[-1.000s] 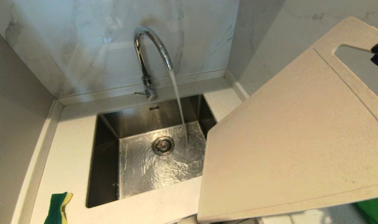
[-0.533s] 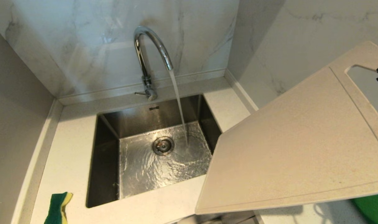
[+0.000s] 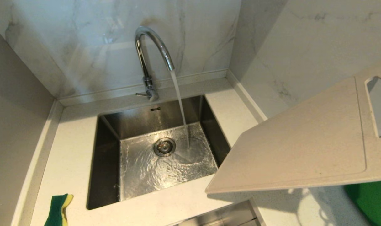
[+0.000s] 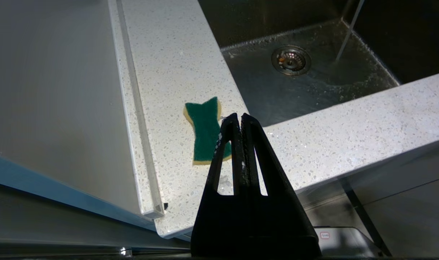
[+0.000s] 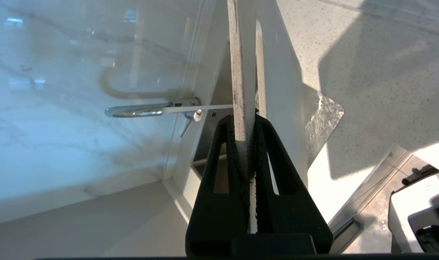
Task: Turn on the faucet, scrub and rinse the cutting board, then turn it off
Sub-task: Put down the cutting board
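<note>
Right end effector point(image 5: 245, 124): fingers pinched on the handle end of the cutting board point(image 3: 300, 147), gripping the strip beside the handle cutout. In the head view only a dark tip shows at the right edge, by the cutout. Board is held in the air, tilted, over the tabletop point(image 3: 71, 150) to the right of the sink point(image 3: 108, 163); its lower corner reaches just over the basin's right rim. It is not under the water.

Left end effector point(image 4: 240, 121): fingers pressed together, holding nothing, hovering off the front of the tabletop. Sponge point(image 4: 204, 130) lies flat just beyond the tips, on the tabletop left of the sink, apart from the fingers.

Faucet point(image 3: 152, 50): running. A steady stream falls from the spout onto the basin floor right of the drain point(image 3: 164, 146), and the steel there is rippled with water.

Progress, judged:
- Faucet on: done.
- Board lifted and gripped: done.
- Scrub: cannot tell; sponge is not in hand, board face shows no suds.
- Rinse: not underway, board is clear of the stream.
- Faucet off: outstanding.

Green mat point(image 3: 370, 201) sits under the board's right end.
</note>
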You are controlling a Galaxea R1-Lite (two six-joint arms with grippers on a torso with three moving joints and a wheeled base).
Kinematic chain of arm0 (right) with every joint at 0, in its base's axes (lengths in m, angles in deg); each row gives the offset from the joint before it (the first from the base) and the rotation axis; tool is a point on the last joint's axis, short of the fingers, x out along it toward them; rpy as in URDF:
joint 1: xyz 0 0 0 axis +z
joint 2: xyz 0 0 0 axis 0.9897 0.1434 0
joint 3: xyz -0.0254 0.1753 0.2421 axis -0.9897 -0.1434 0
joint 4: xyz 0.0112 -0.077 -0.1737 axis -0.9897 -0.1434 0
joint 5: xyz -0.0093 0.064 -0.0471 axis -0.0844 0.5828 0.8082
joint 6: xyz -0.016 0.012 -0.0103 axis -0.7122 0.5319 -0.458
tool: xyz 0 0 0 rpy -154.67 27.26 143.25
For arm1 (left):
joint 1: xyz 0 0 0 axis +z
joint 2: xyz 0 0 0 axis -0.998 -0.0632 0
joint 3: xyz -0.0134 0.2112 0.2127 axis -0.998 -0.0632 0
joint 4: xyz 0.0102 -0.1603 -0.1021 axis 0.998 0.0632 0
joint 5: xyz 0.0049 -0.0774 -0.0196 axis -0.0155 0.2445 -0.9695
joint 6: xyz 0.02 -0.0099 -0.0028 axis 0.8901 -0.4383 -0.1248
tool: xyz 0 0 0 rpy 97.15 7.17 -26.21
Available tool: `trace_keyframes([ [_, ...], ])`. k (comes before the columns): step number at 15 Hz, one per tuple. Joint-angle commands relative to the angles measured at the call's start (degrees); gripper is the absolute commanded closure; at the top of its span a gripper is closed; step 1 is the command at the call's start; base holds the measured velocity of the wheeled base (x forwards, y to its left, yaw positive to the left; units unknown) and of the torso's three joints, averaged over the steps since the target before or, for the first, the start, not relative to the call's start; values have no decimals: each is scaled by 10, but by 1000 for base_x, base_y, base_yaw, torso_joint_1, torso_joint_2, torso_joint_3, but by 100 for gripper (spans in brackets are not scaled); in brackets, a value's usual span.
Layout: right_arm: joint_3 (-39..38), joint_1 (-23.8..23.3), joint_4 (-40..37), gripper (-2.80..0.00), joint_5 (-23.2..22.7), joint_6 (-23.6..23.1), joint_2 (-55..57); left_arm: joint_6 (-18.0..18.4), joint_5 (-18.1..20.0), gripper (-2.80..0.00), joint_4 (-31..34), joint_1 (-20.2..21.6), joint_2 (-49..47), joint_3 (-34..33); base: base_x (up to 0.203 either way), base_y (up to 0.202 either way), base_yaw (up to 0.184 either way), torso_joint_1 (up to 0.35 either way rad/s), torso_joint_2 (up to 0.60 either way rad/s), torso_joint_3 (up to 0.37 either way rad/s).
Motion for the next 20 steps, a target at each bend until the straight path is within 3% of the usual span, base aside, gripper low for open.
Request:
trace_keyframes([
  [1, -7, 0, -1, 0, 4, 12, 1, 0, 0, 0, 0, 0, -1, -1, 0, 0, 0, 0, 0, 0],
  [17, -67, -1, 8, 0, 43, 50, -7, 0, 0, 0, 0, 0, -1, -1, 0, 0, 0, 0, 0, 0],
  [20, -74, -19, 17, 0, 48, 52, -7, 0, 0, 0, 0, 0, -1, -1, 0, 0, 0, 0, 0, 0],
])
